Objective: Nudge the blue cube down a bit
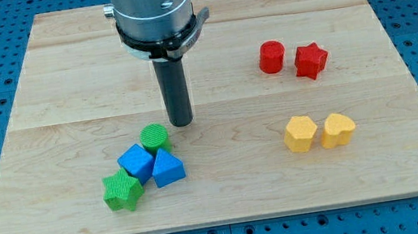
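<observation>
1. Progress: looks like the push has not begun, judging by layout. My tip sits at centre frame, just up and right of the green cylinder, apparently apart from every block.
2. Claw state: there is none. I end in a plain rod, so nothing opens, closes or clamps.
3. Target: the blue cube is in the lower-left part of the frame, packed in a cluster. The green cylinder touches it at upper right, the blue triangular block sits tight on its right, and the green star-like block is against its lower left.
4. Remaining: get my tip above the cube, then make a short push toward frame bottom. The cylinder partly blocks the direct line, so I'd come round from the upper left.
5. Room: bare wood above and left of the cluster is open for approach. Below the cube, the green star block is in the way and would probably shift too.
6. Edges: the board's bottom edge is near the cluster, so keep the nudge small.
7. Elsewhere: the red cylinder, red star and two yellow blocks are well apart at right, irrelevant.
</observation>
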`<state>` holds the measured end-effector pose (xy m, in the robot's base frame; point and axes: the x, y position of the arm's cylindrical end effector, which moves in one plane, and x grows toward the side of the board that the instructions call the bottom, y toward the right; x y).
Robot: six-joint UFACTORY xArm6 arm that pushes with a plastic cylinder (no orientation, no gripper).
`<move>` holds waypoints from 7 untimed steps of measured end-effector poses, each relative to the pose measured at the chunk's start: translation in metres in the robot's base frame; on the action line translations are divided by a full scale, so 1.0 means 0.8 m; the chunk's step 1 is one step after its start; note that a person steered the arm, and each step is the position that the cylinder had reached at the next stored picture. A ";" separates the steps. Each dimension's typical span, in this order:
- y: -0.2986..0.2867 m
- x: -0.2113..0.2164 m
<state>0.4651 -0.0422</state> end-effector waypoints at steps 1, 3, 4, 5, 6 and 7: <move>0.000 -0.001; -0.005 -0.001; -0.026 -0.001; -0.084 -0.003; -0.154 0.002; -0.159 0.029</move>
<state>0.4882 -0.1694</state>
